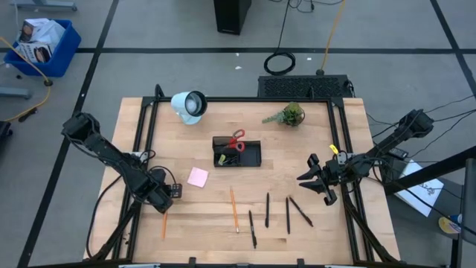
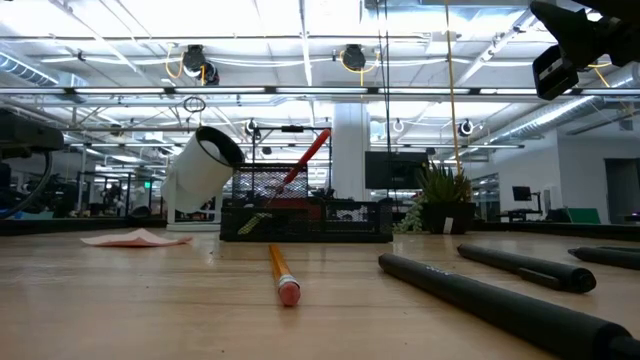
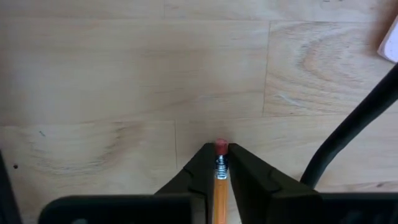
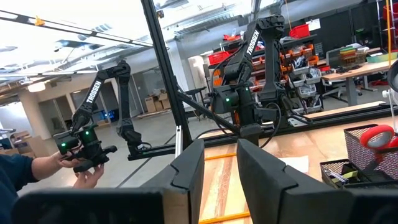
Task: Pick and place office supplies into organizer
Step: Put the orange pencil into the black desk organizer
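Left hand [image 3: 221, 177] clenched on an orange pencil [image 3: 220, 186] — right hand [image 4: 219, 171] released, raised off the desk [image 1: 297, 160].

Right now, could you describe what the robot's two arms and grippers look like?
Both arms are dark, jointed and slim, with black cables trailing from them. The left gripper has two black wedge-shaped fingers. The right gripper has two broad, flat black fingers, and a small yellow tag shows on that arm.
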